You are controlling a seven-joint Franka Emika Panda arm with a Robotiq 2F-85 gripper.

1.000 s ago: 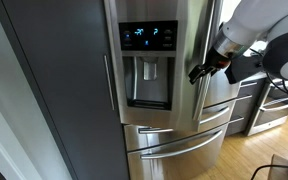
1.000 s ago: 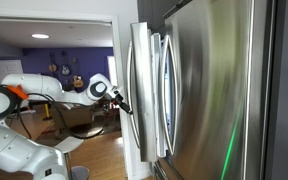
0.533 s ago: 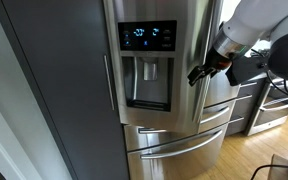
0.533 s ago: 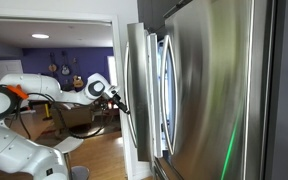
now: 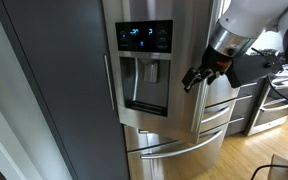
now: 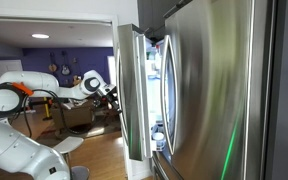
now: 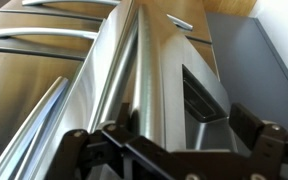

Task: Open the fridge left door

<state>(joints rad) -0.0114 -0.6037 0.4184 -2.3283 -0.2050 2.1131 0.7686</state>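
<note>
The stainless-steel fridge (image 5: 174, 150) shows in both exterior views. Its left door (image 5: 144, 95), with the blue-lit display and the dispenser, stands ajar. In an exterior view the left door (image 6: 129, 90) is swung out from the plain right door (image 6: 214, 90), and a lit gap shows the inside. My gripper (image 5: 191, 78) is at the door's long vertical handle (image 5: 196, 105). It also shows in an exterior view (image 6: 112, 92). In the wrist view my gripper (image 7: 169, 140) has its fingers spread wide, with the handle (image 7: 124, 70) close by the left finger and the dispenser recess (image 7: 199, 95) beyond.
A dark grey tall cabinet (image 5: 54, 90) stands against the door's hinge side. Two wide drawers (image 5: 179, 125) lie below the doors. Steel appliances (image 5: 269, 105) stand behind my arm. My white arm (image 6: 24, 95) reaches in from an open room with a wood floor.
The left door has swung further open; the gap beside the right door has widened and shows the lit inside. My gripper moved outward with the handle.
</note>
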